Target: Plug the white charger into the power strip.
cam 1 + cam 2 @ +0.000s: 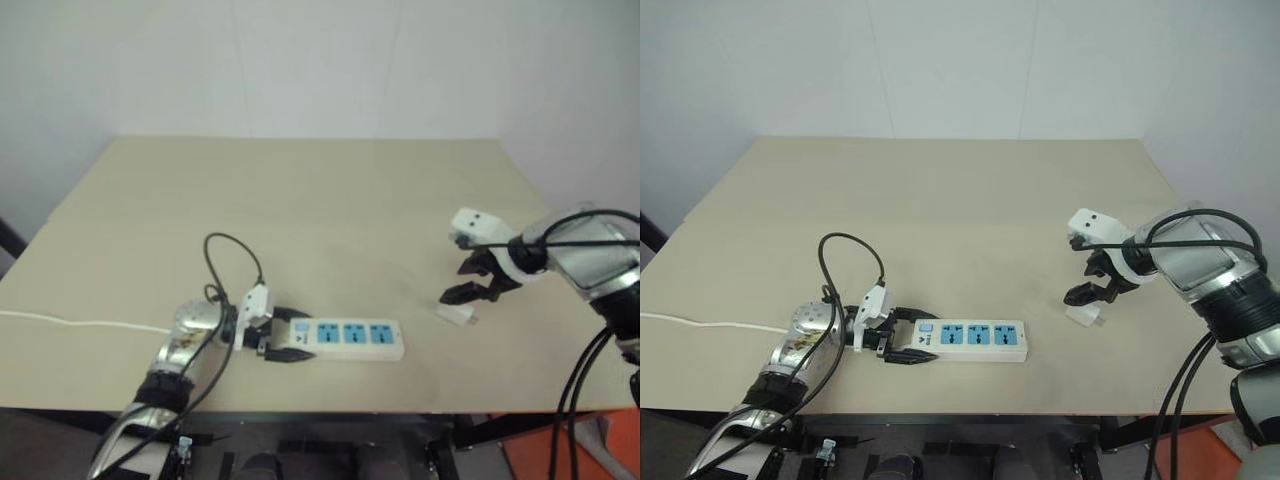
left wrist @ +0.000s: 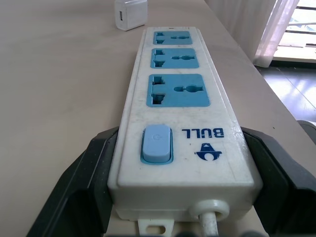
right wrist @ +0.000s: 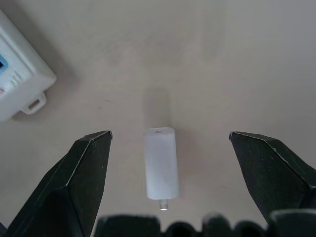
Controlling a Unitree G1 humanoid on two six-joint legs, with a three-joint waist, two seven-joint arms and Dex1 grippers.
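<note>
Your charger lies free; your strip is held.
Right gripper [image 3: 168, 163] fingers spread wide around the white charger [image 3: 161, 169]; left gripper [image 1: 902, 340] clamps the power strip [image 1: 970, 340] near the counter [image 1: 960, 190] edge.

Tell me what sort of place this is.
Probably an indoor lab or test room: a plain beige table against bare white walls, bearing a power strip and a white charger; the left wrist view shows a curtained window.
</note>
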